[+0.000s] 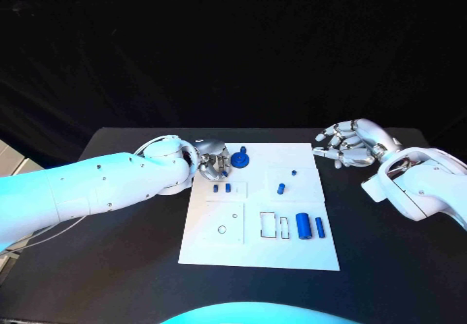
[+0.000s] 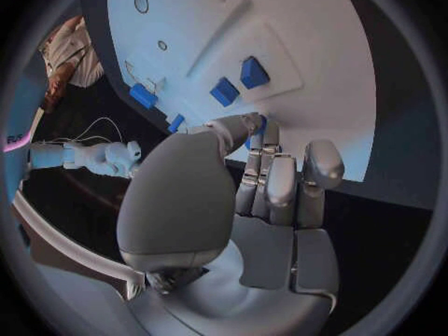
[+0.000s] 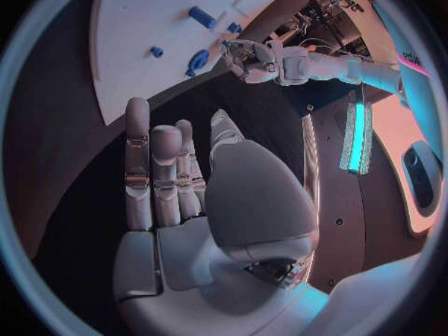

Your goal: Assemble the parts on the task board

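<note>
Left hand at the board's far-left corner; right hand idle off the far-right corner.

The task board lies at table centre. The left hand sits at its 11 o'clock corner, fingers curled; in the left wrist view a small blue piece shows between thumb and fingertips, but whether it is gripped I cannot tell. A round blue part lies just at 3 o'clock of these fingers. Two small blue parts lie at 6 o'clock of the hand, two blue cylinders toward 4 o'clock. The right hand hovers at 1 o'clock, fingers spread, holding nothing.
</note>
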`<state>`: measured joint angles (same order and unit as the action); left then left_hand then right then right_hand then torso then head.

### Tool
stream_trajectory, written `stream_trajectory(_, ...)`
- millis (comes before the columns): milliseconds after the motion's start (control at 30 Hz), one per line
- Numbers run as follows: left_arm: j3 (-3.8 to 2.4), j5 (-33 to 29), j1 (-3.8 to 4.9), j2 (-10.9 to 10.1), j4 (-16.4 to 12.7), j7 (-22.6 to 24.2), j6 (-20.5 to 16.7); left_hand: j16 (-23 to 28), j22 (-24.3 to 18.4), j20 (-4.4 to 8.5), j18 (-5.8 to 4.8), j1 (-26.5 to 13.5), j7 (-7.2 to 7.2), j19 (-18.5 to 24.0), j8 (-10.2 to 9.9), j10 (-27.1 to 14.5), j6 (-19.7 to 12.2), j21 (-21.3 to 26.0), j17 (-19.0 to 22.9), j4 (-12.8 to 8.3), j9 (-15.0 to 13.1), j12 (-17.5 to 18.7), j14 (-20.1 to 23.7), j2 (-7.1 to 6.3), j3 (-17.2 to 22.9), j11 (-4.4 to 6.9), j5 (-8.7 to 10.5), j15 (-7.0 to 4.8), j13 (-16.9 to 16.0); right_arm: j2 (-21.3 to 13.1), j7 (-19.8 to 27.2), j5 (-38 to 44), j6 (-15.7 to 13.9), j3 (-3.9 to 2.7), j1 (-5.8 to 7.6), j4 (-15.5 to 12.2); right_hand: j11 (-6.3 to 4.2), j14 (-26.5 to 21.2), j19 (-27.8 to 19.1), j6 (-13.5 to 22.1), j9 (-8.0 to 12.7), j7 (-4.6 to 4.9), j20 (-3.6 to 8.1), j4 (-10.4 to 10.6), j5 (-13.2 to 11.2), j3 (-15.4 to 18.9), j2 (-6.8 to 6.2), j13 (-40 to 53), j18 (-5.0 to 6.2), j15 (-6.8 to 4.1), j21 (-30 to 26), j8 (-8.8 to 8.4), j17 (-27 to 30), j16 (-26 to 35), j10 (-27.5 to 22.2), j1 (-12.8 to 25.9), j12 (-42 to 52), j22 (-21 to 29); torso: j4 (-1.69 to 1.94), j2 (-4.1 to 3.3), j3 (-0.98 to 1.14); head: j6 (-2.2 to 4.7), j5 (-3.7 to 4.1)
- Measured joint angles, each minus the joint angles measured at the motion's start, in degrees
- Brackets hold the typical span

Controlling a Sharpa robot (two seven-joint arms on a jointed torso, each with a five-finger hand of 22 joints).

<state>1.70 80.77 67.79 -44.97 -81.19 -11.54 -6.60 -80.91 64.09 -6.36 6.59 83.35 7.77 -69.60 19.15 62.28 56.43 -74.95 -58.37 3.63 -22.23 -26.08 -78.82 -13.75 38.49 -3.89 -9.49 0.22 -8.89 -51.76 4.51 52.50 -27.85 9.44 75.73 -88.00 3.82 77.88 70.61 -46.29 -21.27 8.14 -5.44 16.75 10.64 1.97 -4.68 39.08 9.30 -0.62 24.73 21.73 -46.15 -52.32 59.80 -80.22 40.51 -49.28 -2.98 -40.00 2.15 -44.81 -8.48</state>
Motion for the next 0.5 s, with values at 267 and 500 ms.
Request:
stream_trajectory(267,0.00,0.16,0.01,0.00,-0.04,-0.10,0.00,0.00,0.10,0.00,0.01,0.00,-0.01,0.00,-0.21,0.00,0.43,0.00,-0.11,0.00,0.00,0.00,0.00,0.00,0.00,0.00,0.00,0.00,-0.16,-0.02,0.00,0.00,0.00,0.00,-0.02,0.00,0.00,0.00,0.00,0.00,0.00,0.00,0.00,0.00,0.00,0.00,0.00,0.00,0.00,0.00,0.00,0.00,0.00,0.00,0.00,0.00,0.00,0.00,0.01,-0.01,0.01,-0.07,0.00)
stream_trajectory(500,0.11,0.13,0.02,0.18,0.17,-0.07,-0.07,0.00,0.05,0.00,0.01,-0.49,-0.01,0.00,-0.21,0.00,0.42,0.00,-0.33,-0.31,-0.11,0.36,0.00,-0.14,-0.31,0.00,0.00,0.00,-0.43,-0.02,-0.01,0.00,0.00,0.00,-0.03,0.00,0.00,0.00,0.00,0.00,0.09,0.00,0.00,0.00,0.00,0.00,0.00,-0.29,0.00,0.00,-0.56,0.00,0.08,0.46,0.00,0.00,-0.23,0.30,0.03,0.01,0.02,-0.06,0.00)
